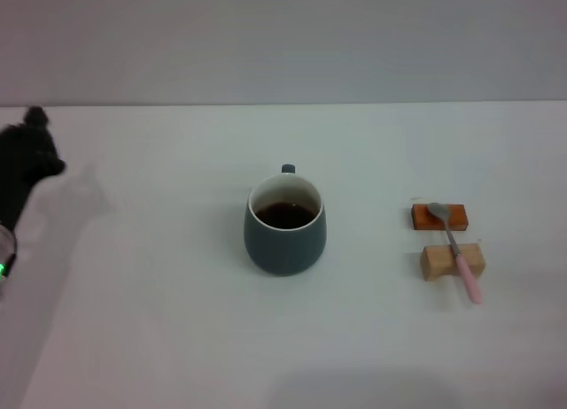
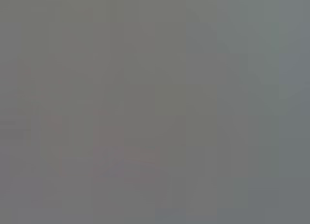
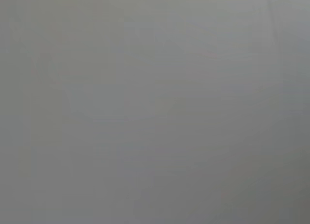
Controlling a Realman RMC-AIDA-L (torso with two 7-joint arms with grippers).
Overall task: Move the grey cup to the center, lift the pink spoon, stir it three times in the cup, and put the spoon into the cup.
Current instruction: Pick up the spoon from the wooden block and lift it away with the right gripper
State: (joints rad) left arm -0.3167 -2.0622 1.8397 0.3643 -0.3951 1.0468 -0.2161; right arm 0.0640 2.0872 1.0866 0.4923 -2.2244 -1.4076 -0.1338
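1. The head camera looked forward and down from above onto the white tabletop [image 1: 177,338], with the grey cup [image 1: 284,236] near mid-frame and the far wall behind the cup.
2. The left wrist camera showed only a blank grey field; its facing could not be told.
3. The right wrist camera likewise showed only featureless grey.
4. No scene part was recognisably shared between views.

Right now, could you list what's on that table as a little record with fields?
cup: grey cup upright at mid-table, dark liquid inside
spoon: pink spoon lying across two blocks, right of the cup
blocks: orange block under the spoon's bowl, tan block under its handle
left gripper: at the table's left edge, away from the cup
right gripper: not in view
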